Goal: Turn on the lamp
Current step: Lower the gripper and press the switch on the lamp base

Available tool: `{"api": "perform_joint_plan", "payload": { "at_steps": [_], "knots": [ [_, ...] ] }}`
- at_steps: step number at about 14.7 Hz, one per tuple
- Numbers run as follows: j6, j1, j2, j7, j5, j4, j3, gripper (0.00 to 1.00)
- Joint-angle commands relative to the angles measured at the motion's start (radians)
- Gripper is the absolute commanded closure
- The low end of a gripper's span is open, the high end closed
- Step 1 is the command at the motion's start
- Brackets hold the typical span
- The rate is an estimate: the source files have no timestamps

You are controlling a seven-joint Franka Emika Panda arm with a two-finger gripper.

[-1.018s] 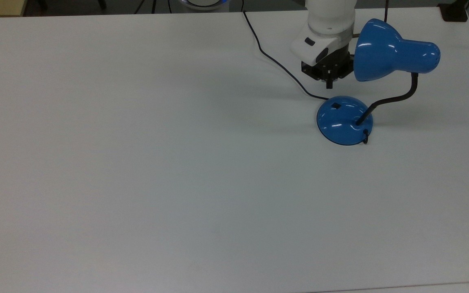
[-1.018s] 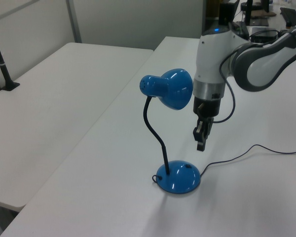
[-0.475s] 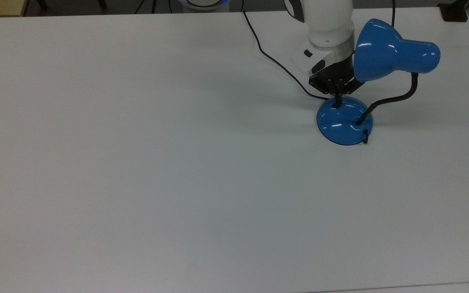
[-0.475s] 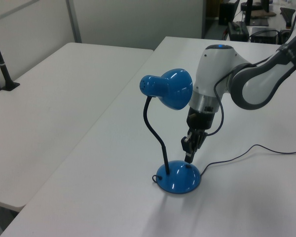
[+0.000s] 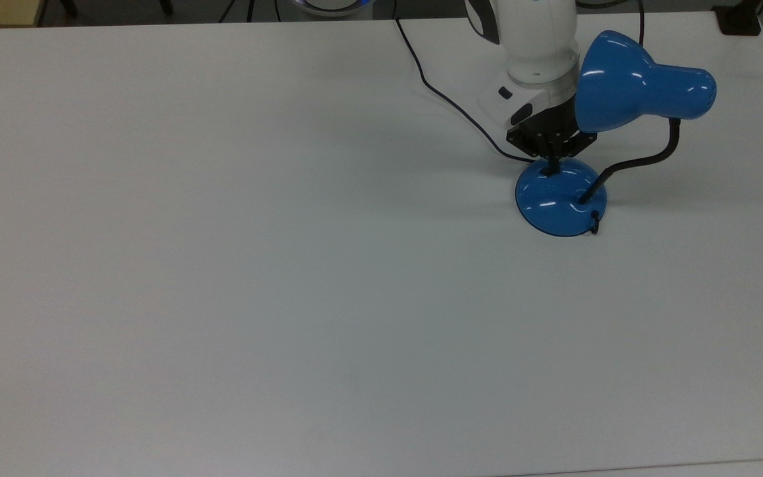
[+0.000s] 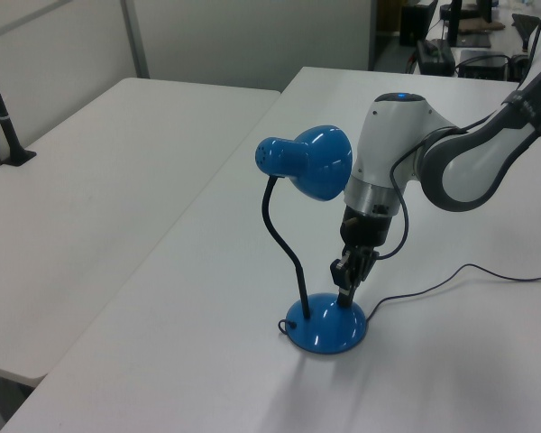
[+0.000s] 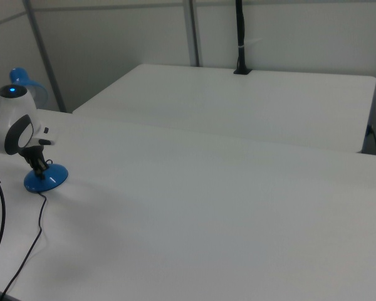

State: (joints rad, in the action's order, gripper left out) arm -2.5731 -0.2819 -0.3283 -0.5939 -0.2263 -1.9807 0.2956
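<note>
The lamp (image 5: 620,119) is standing near the far right corner of the worktop (image 5: 222,265) in the top view, its domed blue base (image 5: 559,196) sitting flat and its black gooseneck (image 5: 640,159) bending up to the blue shade (image 5: 640,83). Going from the top view's left to its right: bare white worktop, then the black cord (image 5: 448,99) running from the far edge down to the base, then my gripper (image 5: 552,165), then the shade hanging above and to the right.

I am pressing down on the far-left part of the base, where the switch sits; my gripper (image 6: 345,293) is coming in steeply in the left view, with its fingers drawn together into one narrow black tip touching the dome. The shade (image 6: 311,162) is hanging just beside my wrist (image 6: 379,180), crowding it on the left view's left. The switch itself is hidden under my fingertips. In the right view my arm is covering most of the lamp, leaving the base (image 7: 45,177) and a bit of shade (image 7: 22,78) at the right view's left edge.

A second white table (image 6: 90,198) is standing alongside, with a black post (image 7: 240,37) clamped at its edge and grey partition walls behind.
</note>
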Motion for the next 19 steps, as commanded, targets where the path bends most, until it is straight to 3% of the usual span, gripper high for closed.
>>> {"api": "perform_joint_plan", "payload": {
  "at_steps": [1,19],
  "knots": [
    [-0.029,-0.011,0.000,-0.012,-0.016,-0.010,-0.003,1.00],
    [-0.067,-0.016,-0.041,-0.012,-0.005,-0.009,-0.003,1.00]
  ]
}}
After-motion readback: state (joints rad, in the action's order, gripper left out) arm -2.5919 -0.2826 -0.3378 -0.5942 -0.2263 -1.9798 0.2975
